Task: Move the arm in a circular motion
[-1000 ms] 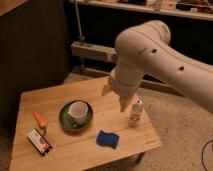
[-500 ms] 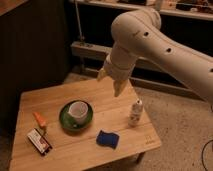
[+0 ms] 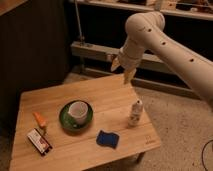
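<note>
The cream-white arm of thick rounded segments with small dark holes comes in from the right edge and bends at the top. Its tapered pale gripper points down and hangs in the air above the far right part of the wooden table. It holds nothing that I can see.
On the table stand a white cup on a green plate, a small white bottle, a blue sponge, an orange object and a small packet. A metal shelf rail runs behind.
The arm has swung back toward the far right. The gripper has moved from just over the bottle and cup to the air above the table's far right part.
</note>
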`<state>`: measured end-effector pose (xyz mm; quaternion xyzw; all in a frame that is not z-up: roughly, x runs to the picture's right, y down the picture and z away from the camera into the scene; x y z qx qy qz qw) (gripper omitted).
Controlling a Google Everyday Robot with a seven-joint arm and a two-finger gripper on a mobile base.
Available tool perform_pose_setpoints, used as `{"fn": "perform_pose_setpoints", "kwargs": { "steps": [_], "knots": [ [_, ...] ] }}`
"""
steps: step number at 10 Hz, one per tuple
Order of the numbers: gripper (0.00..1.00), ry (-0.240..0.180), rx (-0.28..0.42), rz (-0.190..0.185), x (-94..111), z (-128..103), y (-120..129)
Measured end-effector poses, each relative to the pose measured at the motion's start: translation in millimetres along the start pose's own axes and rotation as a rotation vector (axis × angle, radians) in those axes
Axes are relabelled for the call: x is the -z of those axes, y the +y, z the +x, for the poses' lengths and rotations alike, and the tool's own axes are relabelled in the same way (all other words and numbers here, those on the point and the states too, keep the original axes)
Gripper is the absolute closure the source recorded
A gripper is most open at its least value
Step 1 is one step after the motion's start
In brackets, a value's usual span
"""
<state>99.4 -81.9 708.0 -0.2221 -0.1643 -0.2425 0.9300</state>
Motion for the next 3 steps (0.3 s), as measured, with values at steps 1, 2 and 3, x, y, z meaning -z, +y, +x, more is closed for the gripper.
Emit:
{"fn": "perform_pose_setpoints", "kwargs": {
  "steps": [1, 2, 3],
  "knots": [
    [0.40, 0.005, -0.055, -0.012, -17.2, 19.2, 1.0],
    [0.40, 0.010, -0.140, -0.023, -38.3, 48.9, 11.6],
    [0.40, 0.000, -0.197, -0.024, -49.8, 69.5, 24.4]
  ]
}}
